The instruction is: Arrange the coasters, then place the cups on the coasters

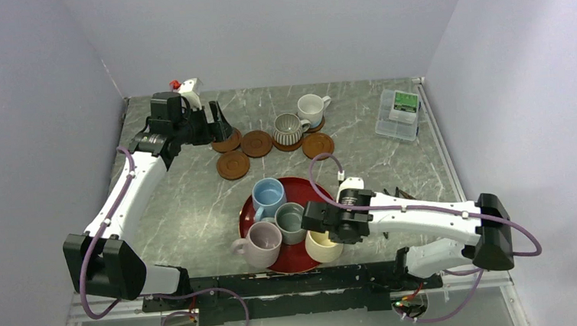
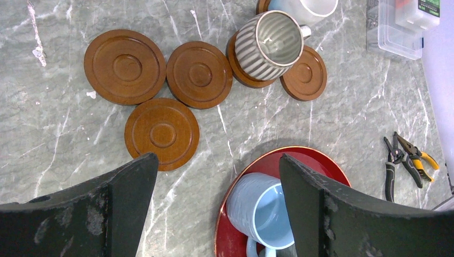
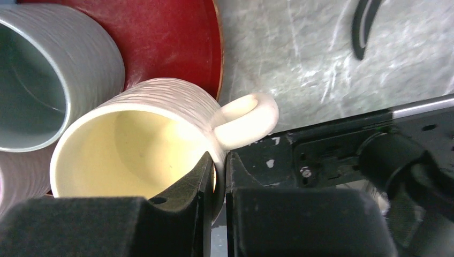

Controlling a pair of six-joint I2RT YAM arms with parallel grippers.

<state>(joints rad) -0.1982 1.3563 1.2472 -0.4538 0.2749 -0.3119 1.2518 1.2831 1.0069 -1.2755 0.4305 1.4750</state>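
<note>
My right gripper pinches the cream-yellow cup wall beside its handle, near edge of the red tray; left gripper gapes wide by the coasters.

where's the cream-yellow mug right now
In the top view, the cream-yellow mug sits at the near-right edge of the red tray, beside the grey-green mug, with the right end effector clamped on its rim by the handle.

Soft even light, seemingly blurry close-ups
</note>
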